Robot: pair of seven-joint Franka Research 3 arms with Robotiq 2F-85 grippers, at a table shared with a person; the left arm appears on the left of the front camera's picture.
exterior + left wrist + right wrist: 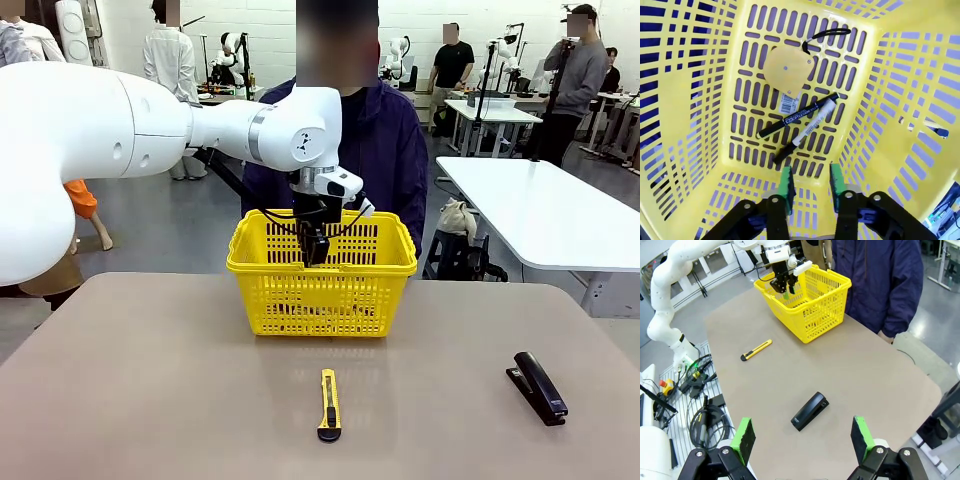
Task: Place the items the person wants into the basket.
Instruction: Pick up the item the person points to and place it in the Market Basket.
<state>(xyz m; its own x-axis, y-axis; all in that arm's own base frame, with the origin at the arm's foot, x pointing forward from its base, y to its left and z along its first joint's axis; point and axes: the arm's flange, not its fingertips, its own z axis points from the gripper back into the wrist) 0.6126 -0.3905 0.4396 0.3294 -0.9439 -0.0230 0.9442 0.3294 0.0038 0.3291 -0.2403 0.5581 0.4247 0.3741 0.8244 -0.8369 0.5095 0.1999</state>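
The left gripper (810,186) hangs inside the basket (322,262), pads apart with nothing between them. On the basket floor, straight ahead at its twelve o'clock, lie the marker (807,131) and the pen (796,118), side by side and both slanting toward two o'clock. Beyond them sits the tape measure (786,69), a barcode sticker at its near edge. Both pens carry print too small to read. The right gripper (803,436) is wide open above the table, the stapler (810,411) at its twelve o'clock.
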